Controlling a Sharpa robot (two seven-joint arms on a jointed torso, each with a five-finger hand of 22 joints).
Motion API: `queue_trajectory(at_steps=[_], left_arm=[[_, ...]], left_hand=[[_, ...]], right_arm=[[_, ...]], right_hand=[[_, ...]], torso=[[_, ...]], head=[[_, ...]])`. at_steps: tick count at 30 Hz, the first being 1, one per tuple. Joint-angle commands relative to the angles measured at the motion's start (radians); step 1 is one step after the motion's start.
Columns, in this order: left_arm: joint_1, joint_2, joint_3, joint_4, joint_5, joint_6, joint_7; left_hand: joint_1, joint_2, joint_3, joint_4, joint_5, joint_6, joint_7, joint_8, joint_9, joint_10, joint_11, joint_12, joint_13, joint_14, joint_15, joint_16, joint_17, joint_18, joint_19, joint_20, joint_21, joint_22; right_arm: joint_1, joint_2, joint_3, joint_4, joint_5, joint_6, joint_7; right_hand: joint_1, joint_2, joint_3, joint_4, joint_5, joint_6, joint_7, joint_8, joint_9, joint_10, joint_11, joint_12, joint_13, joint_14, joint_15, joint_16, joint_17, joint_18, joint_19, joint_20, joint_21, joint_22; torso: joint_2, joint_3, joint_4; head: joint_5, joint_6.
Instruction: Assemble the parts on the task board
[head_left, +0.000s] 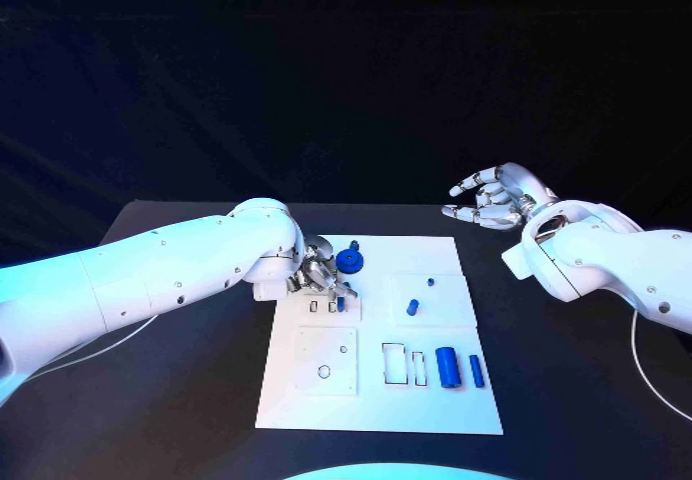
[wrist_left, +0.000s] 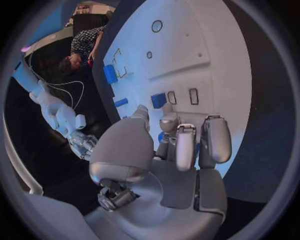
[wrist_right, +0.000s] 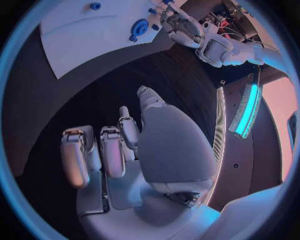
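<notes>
Parts-wise, the left hand (head_left: 320, 276) sits low on the task board (head_left: 378, 420), fingers curled around something small and blue; can't tell what exactly. A blue gear (head_left: 351, 263) lies just beside it. The right hand (head_left: 495, 198) hovers off-board, fingers loosely spread, holding nothing.

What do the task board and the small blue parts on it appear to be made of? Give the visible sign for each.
Task board: probably matte white plastic, since it looks flat, evenly white and glare-free, with cleanly cut slots. Blue parts, such as the cylinder and the gear-like piece: likely moulded or printed plastic, given their uniform saturated colour; the finish is too small to judge.
</notes>
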Motion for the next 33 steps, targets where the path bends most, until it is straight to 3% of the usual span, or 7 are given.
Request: queue_trajectory(at_steps=[1,25,33], left_arm=[[0.003,0.004,0.000,0.001,0.023,0.039,-0.002],[0.002,0.011,-0.006,-0.007,0.028,0.057,-0.003],[0.002,0.012,-0.006,-0.008,0.033,0.057,-0.003]], left_hand=[[0.014,0.005,-0.005,-0.002,0.001,-0.006,-0.002,-0.007,0.002,-0.006,0.000,-0.006,-0.004,0.079,-0.001,0.007,0.189,-0.014,0.004,0.002,0.006,0.001],[0.067,0.039,0.016,-0.002,0.002,0.000,-0.003,-0.023,0.011,-0.007,-0.001,-0.012,-0.003,0.082,-0.002,0.013,0.198,-0.016,0.006,0.004,0.013,0.012],[0.155,0.061,0.100,-0.006,0.002,0.001,-0.010,-0.046,0.019,-0.004,-0.008,-0.015,0.004,0.084,-0.007,0.016,0.204,-0.016,0.004,0.002,0.016,0.016]], right_arm=[[0.000,0.002,0.000,0.000,-0.013,0.011,0.003],[0.000,0.003,0.000,-0.002,-0.013,0.012,0.003],[0.000,0.005,0.000,-0.003,-0.013,0.014,0.004]], right_hand=[[-0.006,-0.006,0.006,-0.001,0.007,0.006,-0.003,0.004,-0.002,-0.002,-0.003,0.001,-0.001,0.084,-0.005,-0.003,0.185,-0.002,0.097,-0.003,-0.002,0.252],[-0.006,-0.005,0.007,-0.001,0.008,0.007,-0.003,0.005,-0.002,-0.002,-0.003,0.002,-0.001,0.084,-0.006,-0.003,0.185,-0.002,0.097,-0.004,-0.003,0.252],[-0.006,-0.004,0.009,-0.001,0.011,0.008,-0.003,0.006,-0.002,-0.001,-0.003,0.003,0.000,0.084,-0.006,-0.004,0.184,-0.002,0.097,-0.004,-0.003,0.252]], torso=[[-0.001,0.0003,0.0003],[0.000,0.0006,-0.0002],[0.000,0.0007,0.0000]], head=[[0.000,-0.001],[-0.005,0.002],[-0.007,0.004]])
